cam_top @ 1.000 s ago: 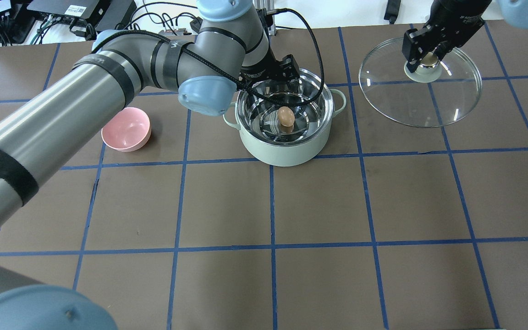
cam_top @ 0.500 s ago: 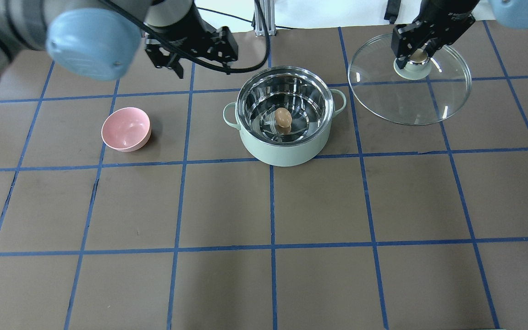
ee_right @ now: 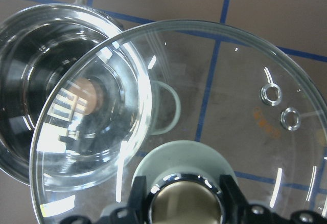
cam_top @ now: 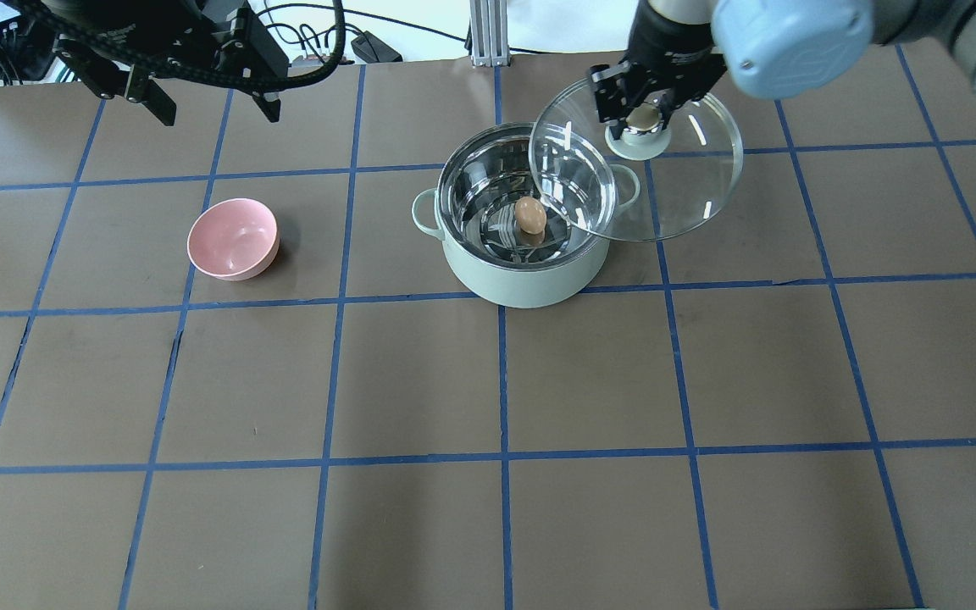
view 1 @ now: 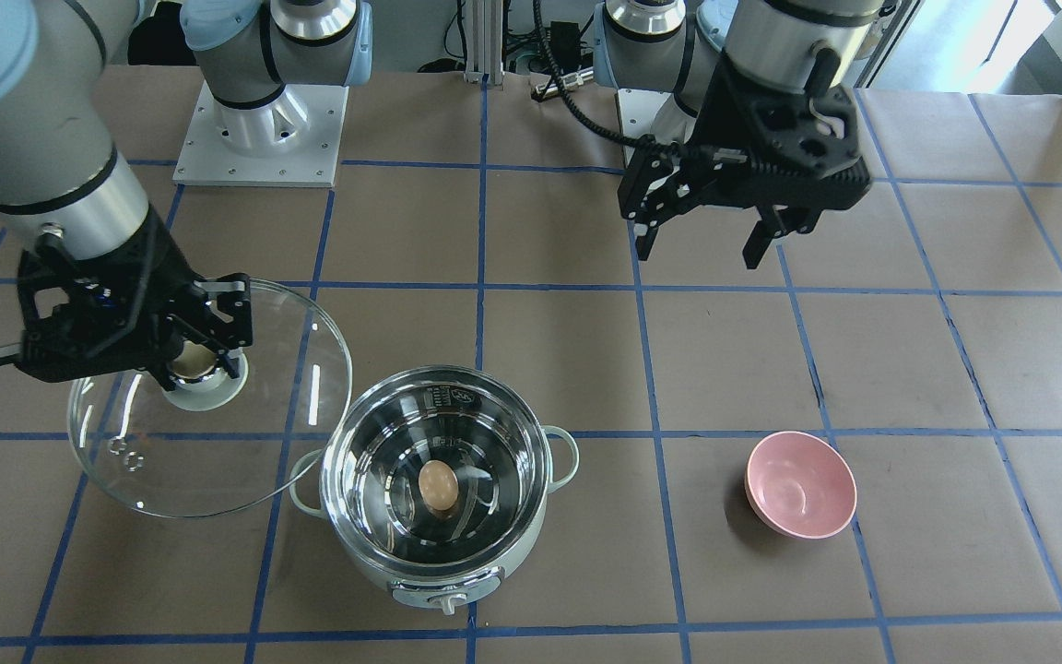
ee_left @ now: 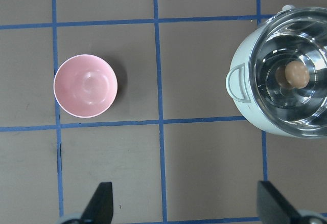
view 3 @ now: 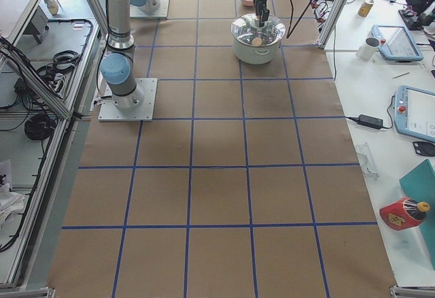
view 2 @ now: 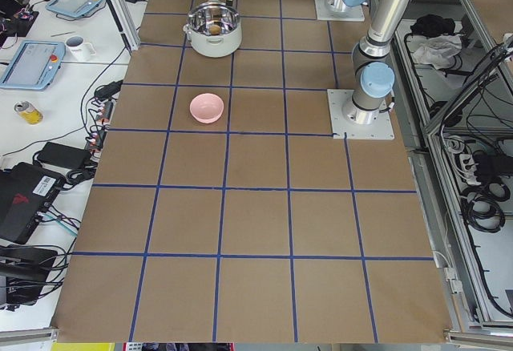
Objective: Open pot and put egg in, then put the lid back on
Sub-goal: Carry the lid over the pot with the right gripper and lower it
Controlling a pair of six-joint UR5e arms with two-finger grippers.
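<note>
A small tan-brown oval egg (cam_top: 529, 214) lies at the middle of the shiny steel floor of a round pale mint-green electric pot (cam_top: 522, 284). The pot stands uncovered on the brown, blue-gridded table (cam_top: 590, 381), with its front knob facing the operators' side.

The right gripper (cam_top: 642, 119) is clenched on the beige-gold knob (cam_top: 644, 118) of the large clear glass dome lid (cam_top: 691, 186). It holds the lid beside the pot, on the robot's right. In the overhead view the near edge of the glass overlaps the pot's right rim and side loop handle. In the right wrist view the egg shows through the glass.

The left gripper (cam_top: 214, 108) hangs empty with its fingers spread wide, well apart from the pot, above the table's far-left part. A small pink bowl (cam_top: 232, 239) sits to the pot's left.

Half a second earlier the lid was clear of the pot, farther to the right, and the left gripper was nearer the pot. The egg, pot and bowl have not shifted.
</note>
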